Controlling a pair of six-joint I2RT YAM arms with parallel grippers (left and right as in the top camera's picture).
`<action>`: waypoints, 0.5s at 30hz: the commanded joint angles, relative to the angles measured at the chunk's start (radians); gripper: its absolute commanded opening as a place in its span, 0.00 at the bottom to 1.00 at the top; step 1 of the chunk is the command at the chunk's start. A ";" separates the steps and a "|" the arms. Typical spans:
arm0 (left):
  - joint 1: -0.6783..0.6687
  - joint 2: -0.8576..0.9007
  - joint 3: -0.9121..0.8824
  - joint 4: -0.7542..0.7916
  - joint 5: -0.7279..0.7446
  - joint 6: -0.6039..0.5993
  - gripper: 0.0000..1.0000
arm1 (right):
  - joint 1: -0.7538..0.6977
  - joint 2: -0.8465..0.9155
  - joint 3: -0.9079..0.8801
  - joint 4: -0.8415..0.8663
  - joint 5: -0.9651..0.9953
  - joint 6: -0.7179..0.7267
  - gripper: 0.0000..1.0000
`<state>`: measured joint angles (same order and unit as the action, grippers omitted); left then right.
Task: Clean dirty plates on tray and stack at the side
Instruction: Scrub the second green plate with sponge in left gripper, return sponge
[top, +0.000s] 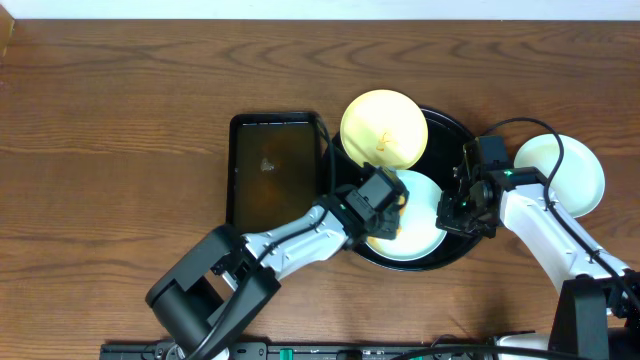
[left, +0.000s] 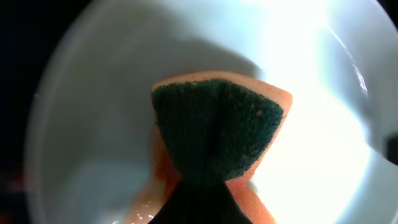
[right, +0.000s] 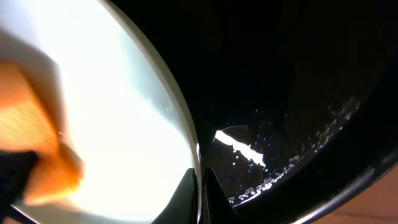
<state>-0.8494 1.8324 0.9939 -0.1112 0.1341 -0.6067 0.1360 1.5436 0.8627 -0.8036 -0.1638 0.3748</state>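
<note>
The round black tray (top: 455, 128) holds a pale yellow plate (top: 384, 128) at its back left and a mint-white plate (top: 420, 215) at its front. My left gripper (top: 385, 208) is shut on an orange sponge with a green scouring side (left: 217, 130), pressed onto the mint-white plate (left: 93, 124). My right gripper (top: 447, 212) is shut on that plate's right rim (right: 189, 134), over the wet tray (right: 298, 93). The sponge shows orange in the right wrist view (right: 31, 137). Another mint-white plate (top: 570, 170) lies on the table to the right of the tray.
A rectangular black basin of brownish water (top: 272, 165) stands left of the tray, close to my left arm. The brown wooden table (top: 120, 140) extends to the left and back.
</note>
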 joint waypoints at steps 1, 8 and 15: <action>0.047 0.010 -0.008 -0.027 -0.074 0.014 0.08 | 0.013 0.001 -0.002 -0.005 0.003 0.006 0.01; 0.060 -0.142 -0.008 -0.026 -0.045 0.163 0.07 | 0.013 0.001 -0.002 0.008 0.067 0.006 0.01; 0.095 -0.300 -0.008 -0.077 -0.156 0.191 0.07 | 0.012 0.001 -0.001 0.080 0.101 0.007 0.01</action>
<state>-0.7799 1.5684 0.9878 -0.1623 0.0658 -0.4526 0.1360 1.5436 0.8623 -0.7399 -0.0948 0.3748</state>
